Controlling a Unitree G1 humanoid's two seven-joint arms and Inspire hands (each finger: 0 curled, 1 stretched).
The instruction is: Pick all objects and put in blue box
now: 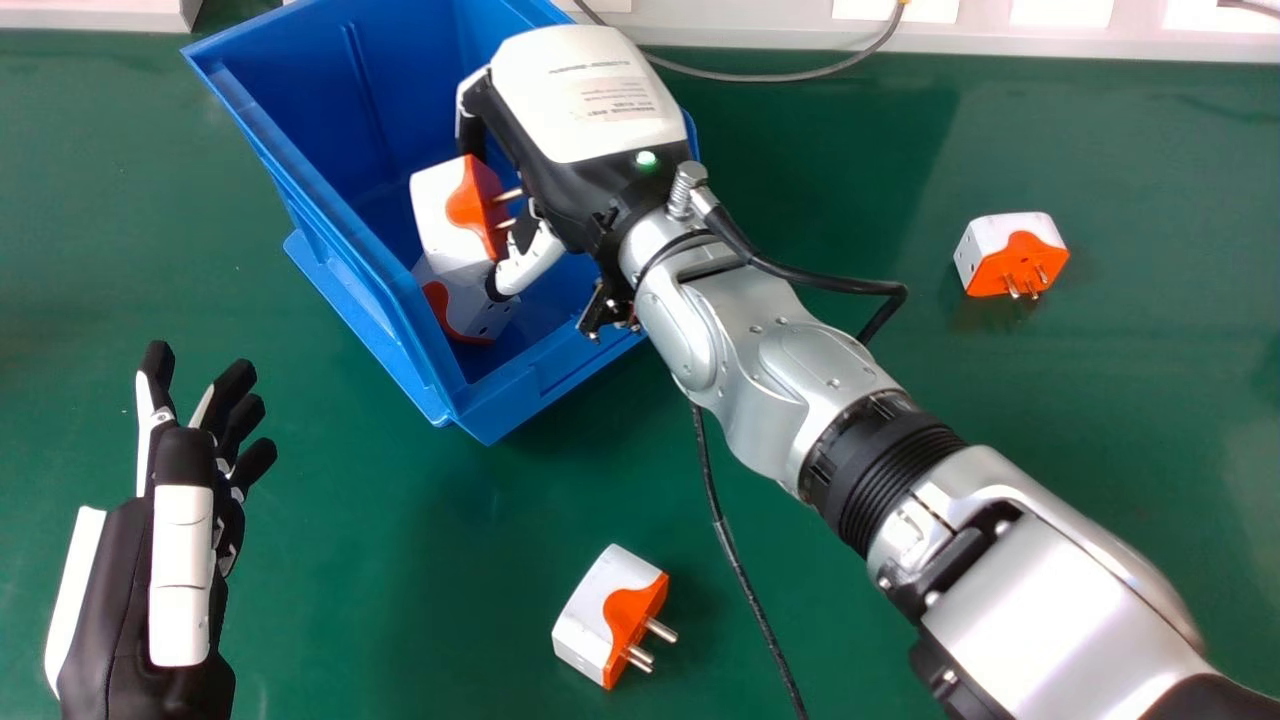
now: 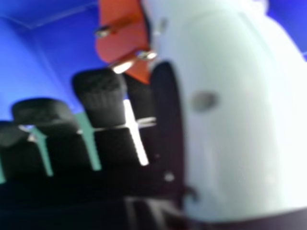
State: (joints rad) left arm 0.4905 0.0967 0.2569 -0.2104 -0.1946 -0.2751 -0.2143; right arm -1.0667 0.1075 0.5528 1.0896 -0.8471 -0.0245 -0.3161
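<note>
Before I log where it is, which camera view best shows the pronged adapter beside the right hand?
The head view: it shows the adapter's white body, orange face and prongs, with the blue box around it. The right hand view shows part of that orange face and prongs close up.

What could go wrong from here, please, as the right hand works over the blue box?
The upper adapter, between the thumb and fingers of the right hand, overlaps the lower adapter, so it could tip or slide when released.

Its pins point towards the hand and might snag as it withdraws.

The cable running out below the right arm passes near an adapter on the table and might nudge it if it swings.
</note>
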